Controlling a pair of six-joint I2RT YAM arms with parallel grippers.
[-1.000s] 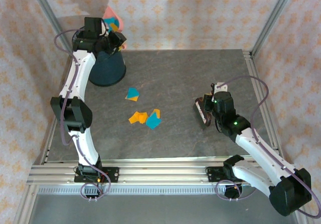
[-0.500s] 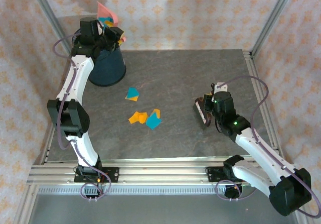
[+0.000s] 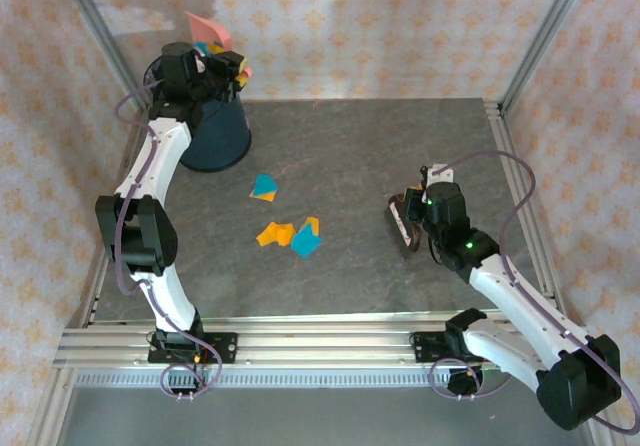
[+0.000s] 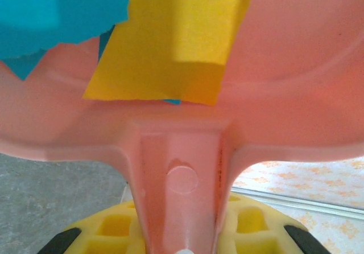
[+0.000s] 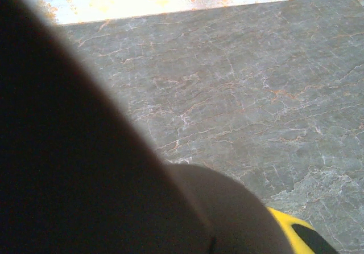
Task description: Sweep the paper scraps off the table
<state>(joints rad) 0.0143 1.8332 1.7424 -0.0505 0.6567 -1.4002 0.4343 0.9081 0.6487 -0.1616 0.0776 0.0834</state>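
Pink plastic sits in the grip of the left tool (image 4: 182, 234): its yellow pads are closed narrowly on the handle (image 4: 181, 180) of a dustpan (image 4: 284, 83), which is raised and tilted over the dark blue bin (image 3: 215, 141) at the far left corner of the surface (image 3: 400, 146). Teal and orange paper scraps (image 4: 170, 43) lie overlapping in the pan's hollow. The right tool (image 3: 410, 221) is closed on a dark brush (image 3: 402, 228) that rests low over the right half of the surface. Between the two arms, near the middle of the surface, a few more paper scraps (image 3: 290, 234) lie flat, a teal-and-orange piece a little apart from a loose cluster of orange and teal ones. Judged from their look, the scraps are very light, thin and limp. Lying flush with the stone-like top, they offer no edge for two fingers to pinch, and a quick motion could send them fluttering. They are best not grasped at all. The sound hold is on the stiff handles of the pan and brush, so that the bristles push the paper over the pan's lip.
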